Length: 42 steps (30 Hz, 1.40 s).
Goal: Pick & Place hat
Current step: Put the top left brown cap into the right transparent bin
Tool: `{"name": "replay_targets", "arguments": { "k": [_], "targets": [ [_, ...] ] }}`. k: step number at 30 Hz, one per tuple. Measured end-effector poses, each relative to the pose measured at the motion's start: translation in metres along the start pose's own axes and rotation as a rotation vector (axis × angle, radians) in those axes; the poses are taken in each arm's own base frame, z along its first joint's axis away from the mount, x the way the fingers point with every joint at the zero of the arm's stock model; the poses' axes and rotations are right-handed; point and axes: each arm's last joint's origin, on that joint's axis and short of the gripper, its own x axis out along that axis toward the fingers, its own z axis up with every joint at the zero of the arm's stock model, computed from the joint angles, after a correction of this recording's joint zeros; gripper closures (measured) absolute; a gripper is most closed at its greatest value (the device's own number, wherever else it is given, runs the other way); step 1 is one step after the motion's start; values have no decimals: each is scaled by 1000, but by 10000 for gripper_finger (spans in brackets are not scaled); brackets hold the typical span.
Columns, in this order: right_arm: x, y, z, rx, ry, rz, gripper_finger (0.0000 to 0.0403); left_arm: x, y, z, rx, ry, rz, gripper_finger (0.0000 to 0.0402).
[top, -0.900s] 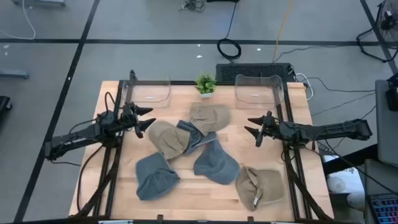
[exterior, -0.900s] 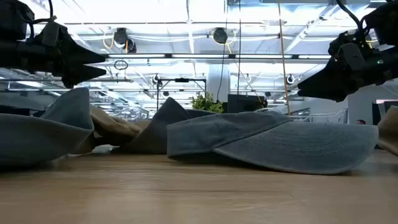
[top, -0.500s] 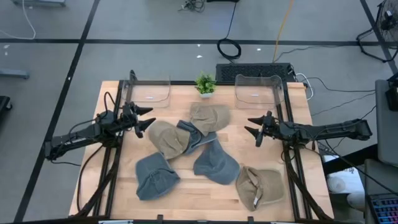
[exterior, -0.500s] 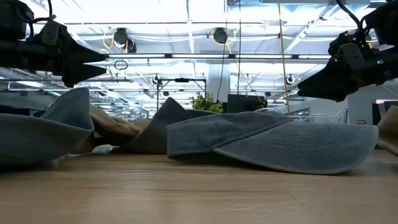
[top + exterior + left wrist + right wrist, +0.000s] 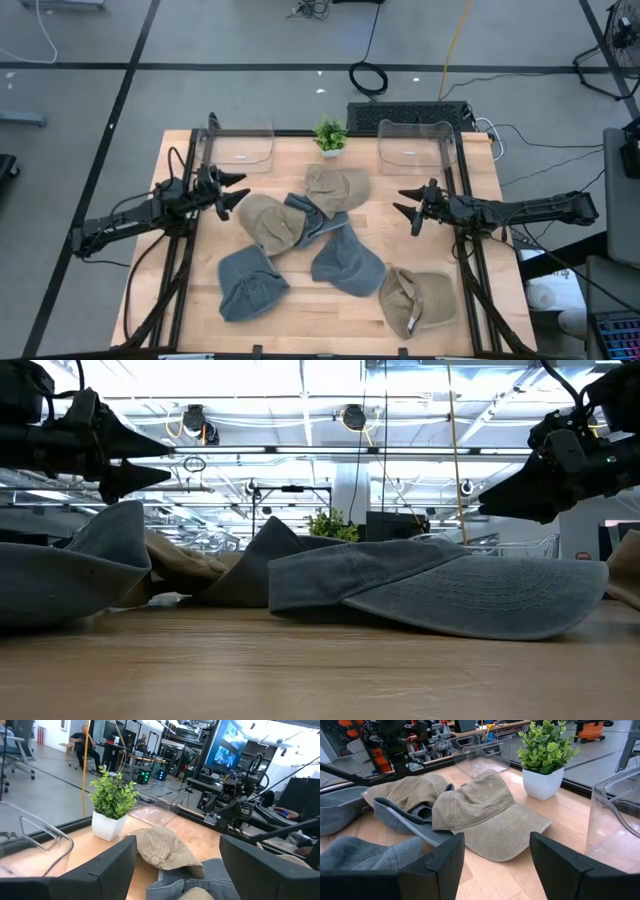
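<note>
The tan hat (image 5: 336, 187) nearest the far edge of the surface (image 5: 400, 255) is the one I judge easiest to take. It lies just in front of the small potted plant (image 5: 330, 134), roughly midway between my two grippers, and its near-left edge touches the grey-blue hat (image 5: 313, 216) of the central heap. In my right wrist view the same tan hat (image 5: 485, 815) fills the middle of the picture, brim toward me and crown button away, so its long axis runs from my right gripper toward the left one, brim end nearer me.

My right gripper (image 5: 409, 211) hangs above the surface to the right of that hat, jaws parted with nothing between them, pointing straight at it. My left gripper (image 5: 236, 192) hovers to the left of the heap, also open and empty; between it and this hat lies a second tan hat (image 5: 268, 222), which sits closer to it. So I reckon the right arm has the clearer line to the far hat and the left arm to the second one.

Further out, two grey hats (image 5: 349, 262) (image 5: 250, 284) lie toward the near edge and a third tan one (image 5: 415, 300) near the front right corner. Two clear bins (image 5: 241, 147) (image 5: 416, 143) stand at the far corners, the right bin close behind my right arm.
</note>
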Motion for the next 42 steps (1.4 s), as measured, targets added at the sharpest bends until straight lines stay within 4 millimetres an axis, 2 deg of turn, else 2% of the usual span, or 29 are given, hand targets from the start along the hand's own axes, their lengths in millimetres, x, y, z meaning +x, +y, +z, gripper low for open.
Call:
{"name": "replay_targets", "arguments": {
  "k": [7, 12, 19, 23, 27, 35, 39, 42],
  "targets": [
    [0, 0, 0, 0, 0, 0, 190, 0, -3, 0, -29, 28, -106, 107],
    [0, 0, 0, 0, 0, 0, 190, -2, -8, 11, -24, 19, -163, 105],
    [0, 0, 0, 0, 0, 0, 190, -7, -13, 26, -34, 56, -169, 51],
    [0, 0, 0, 0, 0, 0, 190, -12, -19, 42, 2, 87, -182, 31],
    [0, 0, 0, 0, 0, 0, 190, -11, -29, 69, 91, 117, -194, 37],
    [0, 0, 0, 0, 0, 0, 190, 13, -56, 121, 178, 255, -267, 71],
    [0, 0, 0, 0, 0, 0, 190, 34, -71, 131, 138, 370, -288, 80],
    [0, 0, 0, 0, 0, 0, 190, 54, -84, 130, 89, 493, -264, 81]
  ]
}}
